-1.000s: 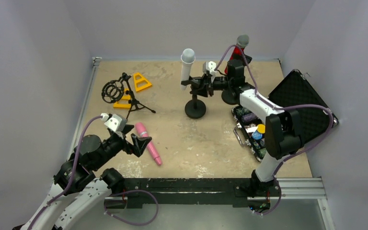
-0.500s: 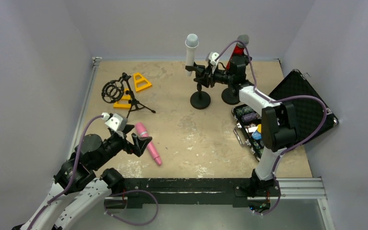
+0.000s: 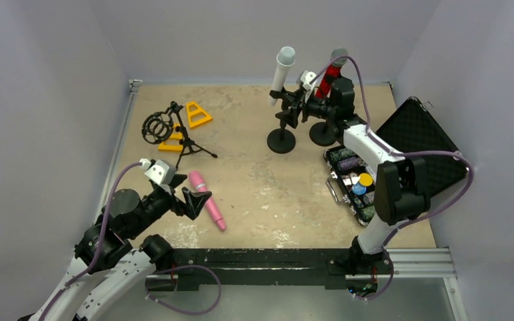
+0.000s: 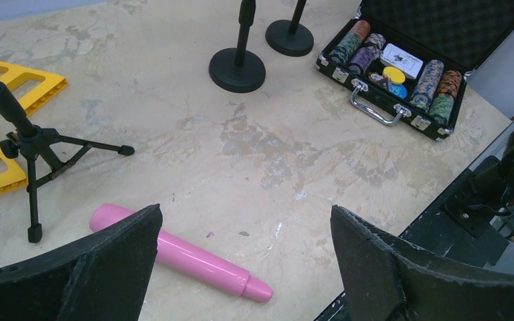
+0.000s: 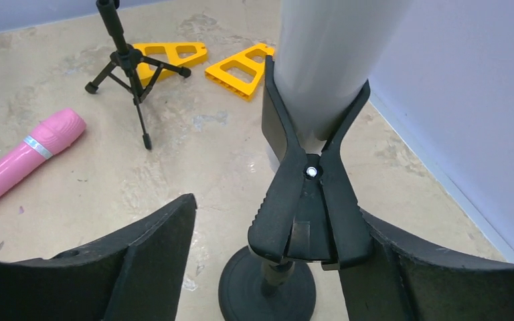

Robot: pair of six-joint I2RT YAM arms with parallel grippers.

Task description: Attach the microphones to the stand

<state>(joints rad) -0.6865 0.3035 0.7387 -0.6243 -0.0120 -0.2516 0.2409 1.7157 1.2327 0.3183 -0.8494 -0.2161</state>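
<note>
A white microphone (image 3: 283, 69) stands nearly upright in the black clip (image 5: 310, 200) of a round-based stand (image 3: 281, 141). My right gripper (image 3: 293, 107) is open, and its jaws stand either side of that clip's handles (image 5: 278, 208). Just behind, a red microphone (image 3: 334, 67) sits on a second stand (image 3: 322, 134). The pink microphone (image 3: 207, 202) lies flat on the table at the front left. My left gripper (image 3: 191, 199) hovers beside it, wide open and empty. In the left wrist view the pink microphone (image 4: 182, 254) runs under the left finger (image 4: 104, 264).
A small black tripod with a ring mount (image 3: 173, 128) and yellow triangular pieces (image 3: 198, 114) stand at the back left. An open case of poker chips (image 3: 353, 177) lies at the right, close to the stand bases. Walls close in the table.
The right arm carried the stand with the white microphone back and to the right, next to the red one, turned it a little, then opened its jaws off the clip. The left arm stayed still.
</note>
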